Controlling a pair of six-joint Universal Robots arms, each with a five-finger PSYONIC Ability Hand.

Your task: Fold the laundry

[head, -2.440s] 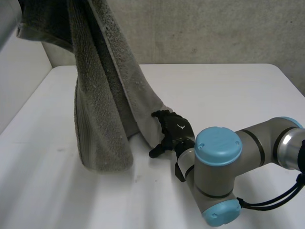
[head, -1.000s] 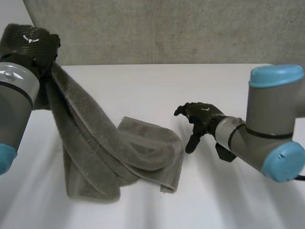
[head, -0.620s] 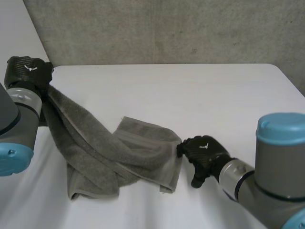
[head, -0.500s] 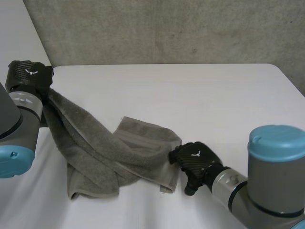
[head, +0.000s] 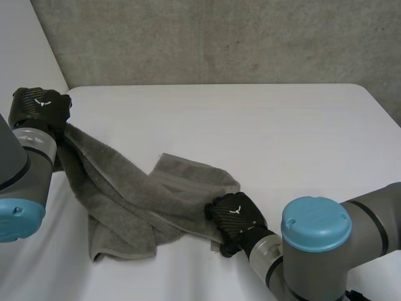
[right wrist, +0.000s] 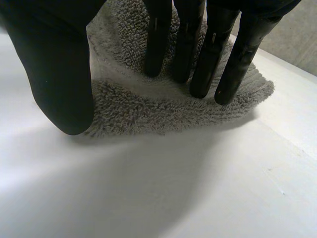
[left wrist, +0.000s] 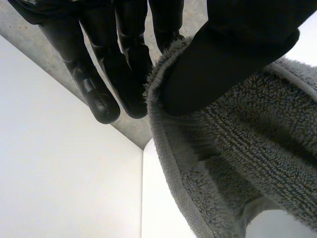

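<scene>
On the white bench (head: 282, 125), a grey towel (head: 125, 194) lies crumpled, one end raised. Left hand (head: 41, 106) pinches that raised end between thumb and fingers. Right hand (head: 235, 213) rests straight fingers on the opposite corner, thumb spread, gripping nothing.

The right hand (head: 235, 216) is covering the near corner of the towel (head: 125, 194), while the left hand (head: 41, 108) is hiding the far end it is pinching.

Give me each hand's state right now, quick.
Left hand: shut, thumb pinching one end of the grey terry towel against its fingers.
Right hand: open, straight fingers resting on the towel's edge.
</scene>
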